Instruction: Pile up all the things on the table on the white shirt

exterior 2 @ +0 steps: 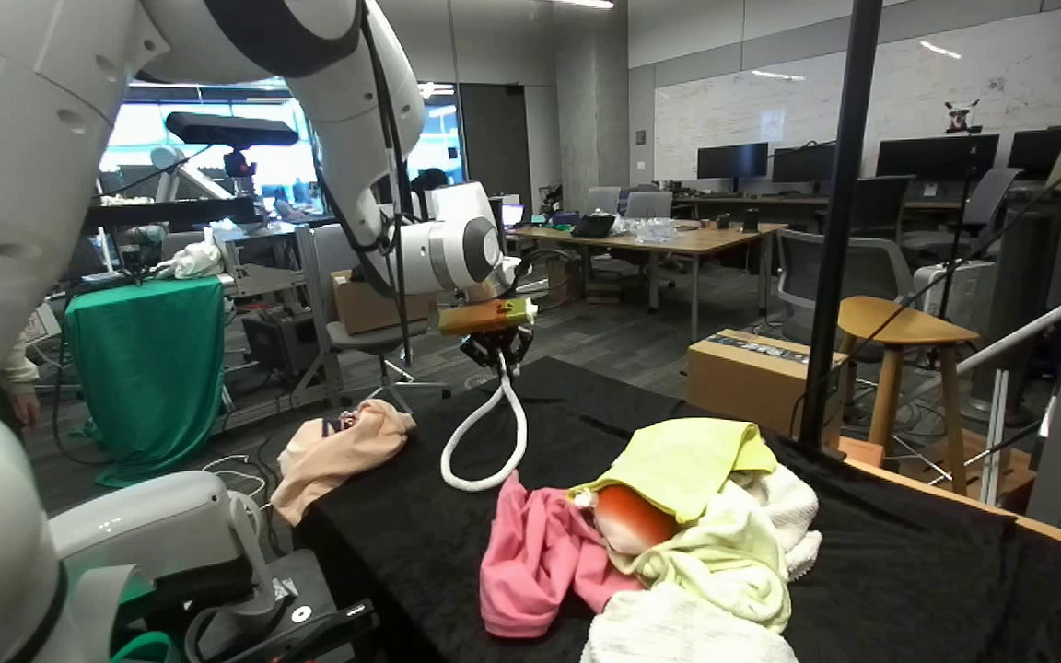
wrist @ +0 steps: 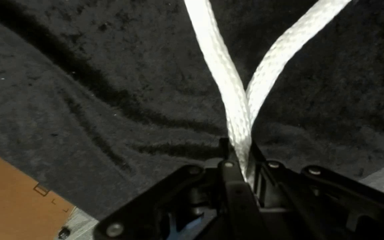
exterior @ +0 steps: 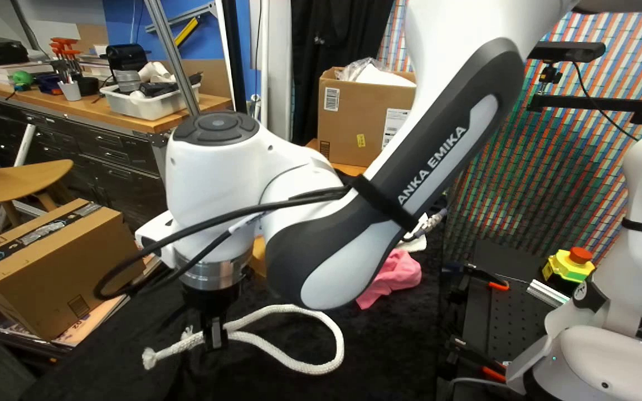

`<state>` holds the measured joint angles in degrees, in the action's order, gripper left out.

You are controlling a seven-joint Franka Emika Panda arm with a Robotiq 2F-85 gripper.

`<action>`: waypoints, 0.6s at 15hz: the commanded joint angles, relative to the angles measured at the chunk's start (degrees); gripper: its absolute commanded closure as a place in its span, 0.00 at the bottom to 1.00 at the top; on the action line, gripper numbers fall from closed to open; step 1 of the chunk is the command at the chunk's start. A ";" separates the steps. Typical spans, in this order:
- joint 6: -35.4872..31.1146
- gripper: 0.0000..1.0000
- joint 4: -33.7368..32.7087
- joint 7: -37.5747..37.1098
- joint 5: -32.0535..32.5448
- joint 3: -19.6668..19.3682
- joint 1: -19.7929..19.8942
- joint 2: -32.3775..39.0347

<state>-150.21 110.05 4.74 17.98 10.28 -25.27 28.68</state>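
Note:
My gripper [wrist: 240, 148] is shut on the thick white rope [wrist: 208, 43], pinching two strands together. In an exterior view, a loop of the rope [exterior 2: 473, 484] hangs below the gripper [exterior 2: 505, 366]; whether it touches the black table [exterior 2: 917, 562] I cannot tell. Short rope ends stick out past the fingers in an exterior view. Beyond the loop lies a pile: the off-white shirt [exterior 2: 687, 631] at the bottom, mostly covered, with pale yellow-green cloth [exterior 2: 724, 562] on it. A red-orange rounded object [exterior 2: 632, 520] peeks from under a yellow-green fold. The pink cloth [exterior 2: 540, 566] lies against the pile's side.
A peach cloth [exterior 2: 346, 451] drapes over the table's edge. A black post [exterior 2: 839, 230] rises at the table's border near a cardboard box [exterior 2: 752, 378]. In an exterior view the arm hides most of the pile, leaving part of the pink cloth [exterior: 396, 275] visible.

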 commanded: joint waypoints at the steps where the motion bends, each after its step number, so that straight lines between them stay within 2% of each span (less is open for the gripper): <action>1: -2.68 0.95 8.06 -8.39 4.08 -3.71 -0.58 -9.85; 5: -5.24 0.95 15.39 -18.09 9.44 -8.26 2.19 -18.84; 9: -6.94 0.95 19.97 -26.24 17.11 -12.30 7.93 -25.44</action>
<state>-154.47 124.66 -15.29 29.54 0.09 -21.08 9.67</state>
